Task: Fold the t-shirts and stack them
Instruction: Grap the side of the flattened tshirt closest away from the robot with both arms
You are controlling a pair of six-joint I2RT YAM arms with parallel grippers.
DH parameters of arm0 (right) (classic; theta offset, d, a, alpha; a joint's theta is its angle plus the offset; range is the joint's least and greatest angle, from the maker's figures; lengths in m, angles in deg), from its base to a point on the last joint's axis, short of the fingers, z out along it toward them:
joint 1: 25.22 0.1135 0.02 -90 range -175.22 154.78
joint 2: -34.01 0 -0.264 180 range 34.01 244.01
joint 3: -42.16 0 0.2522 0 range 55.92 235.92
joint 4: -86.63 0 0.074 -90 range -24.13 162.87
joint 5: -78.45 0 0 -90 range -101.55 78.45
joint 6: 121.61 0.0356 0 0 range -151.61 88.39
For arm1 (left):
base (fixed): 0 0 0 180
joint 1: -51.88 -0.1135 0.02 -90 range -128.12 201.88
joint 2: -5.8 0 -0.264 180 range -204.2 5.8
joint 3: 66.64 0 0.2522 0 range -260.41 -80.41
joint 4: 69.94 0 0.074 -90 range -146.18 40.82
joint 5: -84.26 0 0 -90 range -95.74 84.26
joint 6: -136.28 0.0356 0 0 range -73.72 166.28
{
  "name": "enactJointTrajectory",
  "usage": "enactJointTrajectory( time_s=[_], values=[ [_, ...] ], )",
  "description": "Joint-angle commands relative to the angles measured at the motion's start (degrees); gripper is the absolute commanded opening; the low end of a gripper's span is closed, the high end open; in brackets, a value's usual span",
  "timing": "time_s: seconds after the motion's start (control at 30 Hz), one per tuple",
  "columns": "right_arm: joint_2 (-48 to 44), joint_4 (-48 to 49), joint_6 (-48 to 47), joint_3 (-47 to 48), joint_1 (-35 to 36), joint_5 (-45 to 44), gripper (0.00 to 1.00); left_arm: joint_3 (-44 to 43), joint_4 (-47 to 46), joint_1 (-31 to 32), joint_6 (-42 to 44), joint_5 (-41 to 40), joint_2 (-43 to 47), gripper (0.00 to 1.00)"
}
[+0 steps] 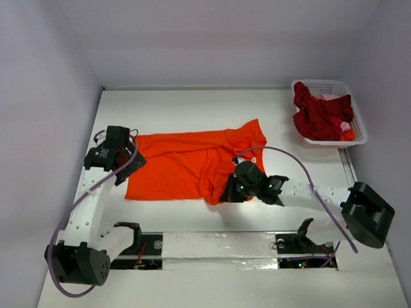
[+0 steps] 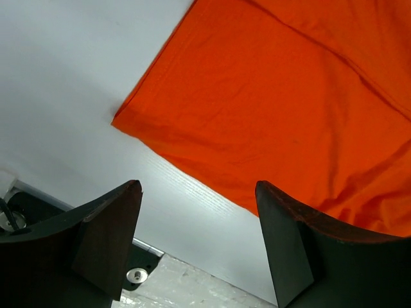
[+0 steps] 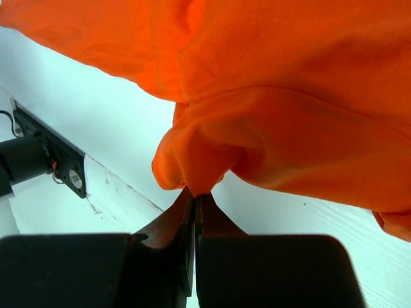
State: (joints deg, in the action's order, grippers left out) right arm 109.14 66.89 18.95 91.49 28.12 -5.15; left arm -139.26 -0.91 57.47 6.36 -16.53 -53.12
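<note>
Orange t-shirt (image 1: 186, 163), limp light cloth, lies spread left of the white basket (image 1: 319, 82), right gripper (image 3: 194, 196) clamped on a bunched fold, left gripper (image 2: 198, 192) fingers apart, empty; corners likely grip best.

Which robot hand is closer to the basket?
Right. The right gripper, shut on the orange shirt, sits left of the basket and nearer the robot. The left gripper hangs open at the shirt's left edge.

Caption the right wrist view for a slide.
Right hand shut on a bunched edge of the orange t-shirt above the white table.
</note>
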Motion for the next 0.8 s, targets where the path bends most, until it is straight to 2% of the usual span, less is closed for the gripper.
enactJointTrajectory(
  time_s=[0.0, 0.2, 0.57, 0.77],
  values=[
    [-0.3, 0.7, -2.3, 2.7, 0.5, -0.7, 0.00, -0.6, 3.7, 0.1, -1.5, -1.3, -0.1, 0.68],
    [3.5, 2.8, -3.9, 3.5, 0.5, 0.4, 0.00, -1.8, 7.0, 0.1, -1.7, -4.7, -3.2, 0.69],
    [6.2, -0.8, -6.5, 8.1, 0.5, -0.4, 0.00, -1.9, 9.9, 0.1, -1.3, -5.3, -8.5, 0.69],
    [6.2, -2.6, -6.9, 9.6, 0.5, -0.6, 0.00, 0.2, 9.9, 0.1, -0.2, -2.9, -9.5, 0.59]
  ],
)
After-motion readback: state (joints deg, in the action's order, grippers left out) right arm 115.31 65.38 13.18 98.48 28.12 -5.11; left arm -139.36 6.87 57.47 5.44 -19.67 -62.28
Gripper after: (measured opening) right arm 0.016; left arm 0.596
